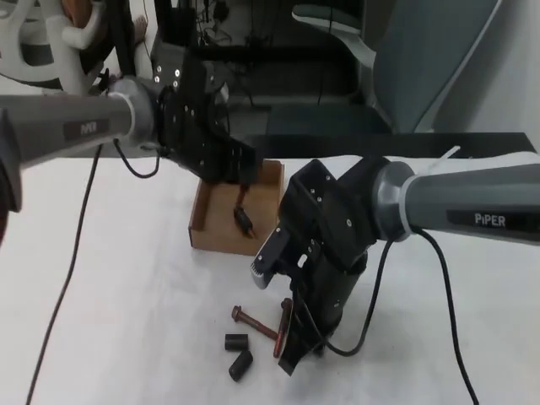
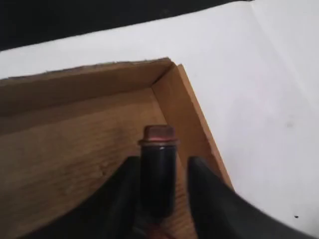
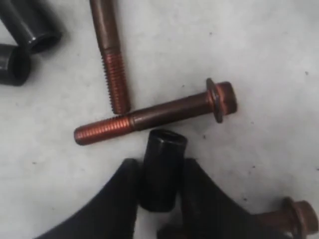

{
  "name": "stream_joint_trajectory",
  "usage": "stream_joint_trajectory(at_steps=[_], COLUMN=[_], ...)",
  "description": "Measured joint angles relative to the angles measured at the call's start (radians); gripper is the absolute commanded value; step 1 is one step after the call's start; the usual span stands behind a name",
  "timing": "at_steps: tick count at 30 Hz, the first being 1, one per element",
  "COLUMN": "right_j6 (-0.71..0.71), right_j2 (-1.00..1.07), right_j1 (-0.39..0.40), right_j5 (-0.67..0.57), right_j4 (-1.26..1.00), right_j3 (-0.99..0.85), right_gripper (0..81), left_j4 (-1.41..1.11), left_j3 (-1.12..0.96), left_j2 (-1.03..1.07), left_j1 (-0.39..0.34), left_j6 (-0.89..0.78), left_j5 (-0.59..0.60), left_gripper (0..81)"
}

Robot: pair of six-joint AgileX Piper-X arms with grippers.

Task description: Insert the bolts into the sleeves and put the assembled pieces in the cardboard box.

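Done so far: one assembled piece (image 1: 245, 218), a bolt sitting inside its sleeve, is made. It hangs inside the cardboard box (image 2: 189, 109), close to one inner corner, and is not released yet.
Left gripper (image 2: 162, 172): it pinches the assembled piece by the sleeve, and the bolt head sticks out past the fingertips. It hovers over the box, which stands around the middle of the tabletop (image 1: 126, 278), toward the far edge.
Right gripper (image 3: 160, 179): it is low over the tabletop near the near edge and clamps a bare sleeve (image 3: 164, 149), whose open end points at the loose bolts.
Left to do: I judge that most of the work remains. Two loose bolts (image 3: 154, 114) lie on the tabletop, touching or almost touching each other. A third bolt (image 3: 294, 219) is partly hidden by a finger. Two free sleeves (image 3: 32, 25) lie just beside each other, a little apart from the bolts.
Box content: apart from the held piece, the part of the floor that I can see is bare.
Surface: a white, slightly rough cover with small dark specks.
Room: it is dark behind the far edge, with cables, a grey chair (image 1: 422, 59) at the far right and a white chair (image 1: 42, 42) at the far left.
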Motion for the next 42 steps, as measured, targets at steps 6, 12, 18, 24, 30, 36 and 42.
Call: stream_joint_trajectory(at_steps=[6, 12, 18, 24, 30, 36, 42], right_j6=[0.011, 0.074, 0.198, 0.357, 0.452, 0.495, 0.556], right_j2=[0.000, -0.071, -0.270, -0.476, -0.582, -0.722, -0.909], right_j1=[-0.001, -0.001, -0.001, -0.044, -0.180, -0.262, -0.266], right_j5=[-0.004, 0.010, 0.155, 0.394, 0.457, 0.319, 0.123], right_j4=[0.006, 0.020, 0.031, 0.196, 0.351, 0.275, 0.179], right_j3=[-0.003, -0.003, -0.003, -0.003, 0.004, 0.190, 0.413], right_gripper=[0.6, 0.6, 0.6, 0.6, 0.6, 0.6, 0.6], left_j4=[0.020, 0.206, 0.431, 0.527, 0.580, 0.579, 0.576], left_j3=[0.000, 0.000, -0.001, -0.001, -0.001, -0.001, -0.001], left_j2=[-0.020, -0.159, -0.280, -0.266, -0.194, -0.118, -0.081], left_j1=[0.003, 0.031, -0.014, -0.182, -0.371, -0.509, -0.522], left_j6=[-0.016, 0.002, 0.123, 0.135, 0.095, 0.060, 0.042], left_j5=[0.020, 0.021, 0.014, -0.095, -0.140, -0.185, -0.275], left_gripper=[70.0, 70.0, 70.0, 70.0, 70.0, 70.0, 70.0])
